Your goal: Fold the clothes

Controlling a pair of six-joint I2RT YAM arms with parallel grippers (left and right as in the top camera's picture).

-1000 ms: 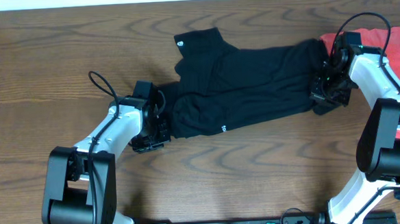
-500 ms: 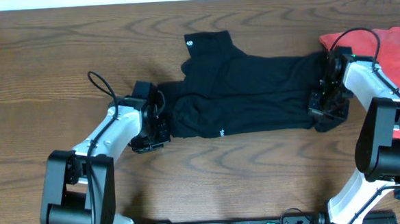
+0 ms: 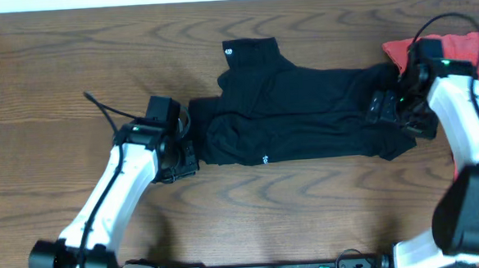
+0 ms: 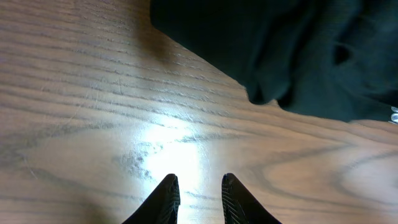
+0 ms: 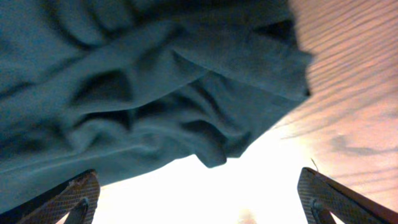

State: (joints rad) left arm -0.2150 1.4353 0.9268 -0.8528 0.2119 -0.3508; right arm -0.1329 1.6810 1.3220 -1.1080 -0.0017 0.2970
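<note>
Black clothes (image 3: 304, 114) between tools: left tool (image 4: 198, 178) slightly parted, empty; right tool (image 5: 198, 175) spread wide.

The clothes (image 3: 296, 115) lie mid-frame on the worktop (image 3: 56, 78), the left pincer (image 3: 181, 156) just beside their left end, the right pincer (image 3: 384, 110) over their right end, a T-shirt (image 3: 465, 52) at the right edge.

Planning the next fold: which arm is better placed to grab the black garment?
Right, probably: the right gripper is wide open over the garment; the left gripper, barely open, hangs over bare table beside it.
</note>
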